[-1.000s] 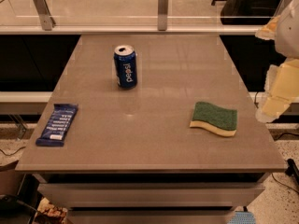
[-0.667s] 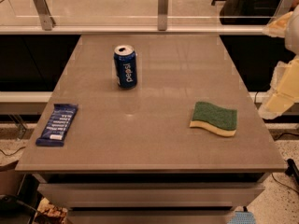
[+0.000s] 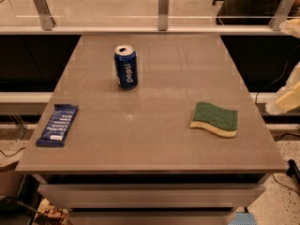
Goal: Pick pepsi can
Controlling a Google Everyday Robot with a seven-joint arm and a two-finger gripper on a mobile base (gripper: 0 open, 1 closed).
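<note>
pepsi can (image 3: 125,66) upright, rear-left | gripper (image 3: 287,97) seemingly at right edge, well apart

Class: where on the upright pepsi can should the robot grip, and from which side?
Mid-body, across the round wall: the pepsi can stands upright with space around. Come from its right, since the end effector is beyond the right edge of the table.

The gripper (image 3: 287,97), off the counter's (image 3: 154,144) right side, has drawn back toward the right border of the view. Less of its pale body shows than a second ago. Its lower tip now hangs a little farther from the counter's edge, and the upper part is reduced to a sliver.
</note>
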